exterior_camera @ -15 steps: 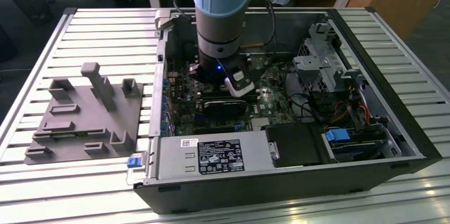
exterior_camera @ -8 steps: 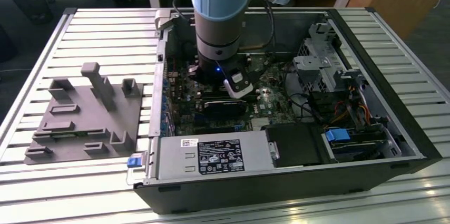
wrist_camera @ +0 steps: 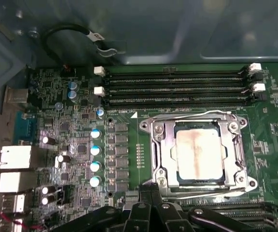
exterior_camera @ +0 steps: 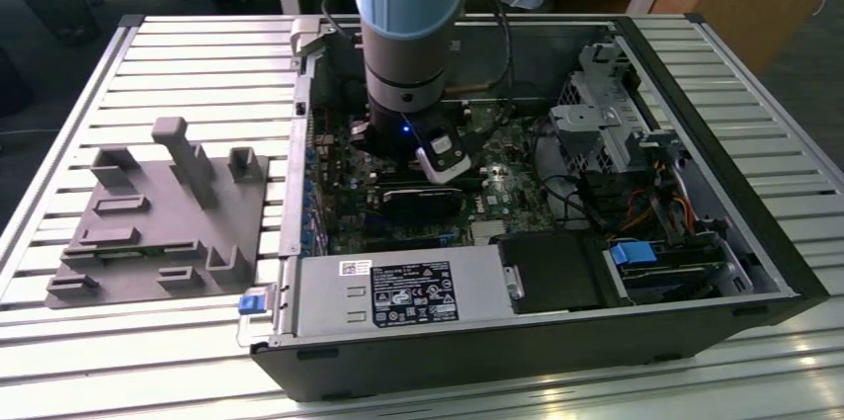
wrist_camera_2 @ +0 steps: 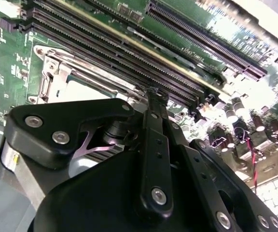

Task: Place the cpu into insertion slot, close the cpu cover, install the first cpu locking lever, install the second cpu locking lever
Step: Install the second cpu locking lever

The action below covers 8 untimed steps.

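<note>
While the arm reaches down into an open computer case [exterior_camera: 738, 242] lying on a slatted table [exterior_camera: 185, 54], the gripper [wrist_camera: 151, 193] hangs low over the green motherboard [wrist_camera: 124, 145], just beside the socket.

In the first wrist view, the cpu [wrist_camera: 200, 152], a flat square chip with a silver-beige top, sits inside the insertion slot [wrist_camera: 177, 180]. The cpu cover [wrist_camera: 159, 145], a thin silvery frame, appears to lie flat around the chip, with the chip's face showing through its window. From the chip, the gripper's black fingertips [wrist_camera: 144, 193] lie at about seven o'clock, near the socket's corner; whether they touch its rim cannot be told. Long black memory slots [wrist_camera: 177, 87] run at twelve o'clock from the socket.

The fingertips appear pressed close together, with nothing visibly held between them.

In the second wrist view, the black finger linkage [wrist_camera_2: 153, 159] fills the foreground, and the socket's metal frame [wrist_camera_2: 57, 72] sits beyond it at about eleven o'clock.

As a judgement, the chip is light, rigid and fragile, best held by its edges only. The cover is thin, springy sheet metal, probably slippery, best pushed near its free edge. Any locking levers would be stiff wire that resists pressing; they are not clearly made out here.
</note>
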Tool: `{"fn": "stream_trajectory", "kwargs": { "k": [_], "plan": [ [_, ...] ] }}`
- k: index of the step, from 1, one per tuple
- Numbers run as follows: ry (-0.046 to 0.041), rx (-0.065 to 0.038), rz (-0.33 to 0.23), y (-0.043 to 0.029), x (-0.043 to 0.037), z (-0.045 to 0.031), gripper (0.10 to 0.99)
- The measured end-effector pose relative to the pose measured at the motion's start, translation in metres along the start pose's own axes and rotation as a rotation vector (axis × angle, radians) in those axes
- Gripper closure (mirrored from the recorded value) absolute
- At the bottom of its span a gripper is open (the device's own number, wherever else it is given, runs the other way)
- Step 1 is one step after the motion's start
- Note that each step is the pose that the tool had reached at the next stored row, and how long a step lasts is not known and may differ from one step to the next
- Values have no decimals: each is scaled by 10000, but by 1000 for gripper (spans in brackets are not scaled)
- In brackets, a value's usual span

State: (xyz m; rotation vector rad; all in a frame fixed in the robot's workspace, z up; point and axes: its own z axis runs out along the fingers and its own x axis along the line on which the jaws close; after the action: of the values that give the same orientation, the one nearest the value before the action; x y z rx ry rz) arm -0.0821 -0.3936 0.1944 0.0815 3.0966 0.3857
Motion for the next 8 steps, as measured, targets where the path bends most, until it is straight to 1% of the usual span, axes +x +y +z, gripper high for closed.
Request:
{"fn": "stream_trajectory", "kwargs": {
  "k": [3, 8],
  "plan": [
    [-2, -16, 0, 20, 3, 21, 980],
    [3, -38, 1, 22, 9, 44, 980]
  ]
}}
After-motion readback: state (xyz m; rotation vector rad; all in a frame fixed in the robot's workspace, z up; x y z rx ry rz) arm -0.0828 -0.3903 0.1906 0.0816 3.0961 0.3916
